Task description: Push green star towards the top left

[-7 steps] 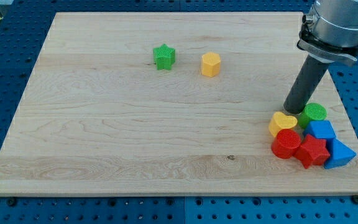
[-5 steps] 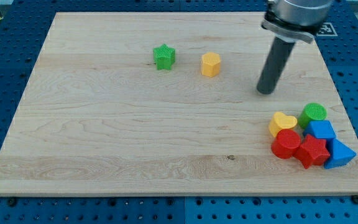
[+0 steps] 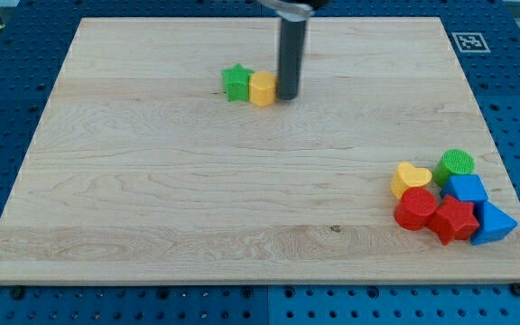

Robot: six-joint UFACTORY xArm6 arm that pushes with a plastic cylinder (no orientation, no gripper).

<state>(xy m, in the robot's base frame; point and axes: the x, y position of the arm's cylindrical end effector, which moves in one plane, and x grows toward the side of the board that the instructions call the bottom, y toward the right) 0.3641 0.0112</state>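
- Two blocks are lined up at the board's upper middle: green star (image 3: 236, 82) touched on the view's right by the yellow hexagon block (image 3: 262, 89).
- My tip (image 3: 287, 96) is set against the yellow block's right side; nothing is gripped, as no jaws are fitted.
- Progress is judged early: the star is well short of the top-left corner.
- No long axis can be made out on the star.

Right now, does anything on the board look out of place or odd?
Yes: the yellow block sits wedged between my tip and the green star, touching the star's right side. The push would go through it, not straight onto the star.
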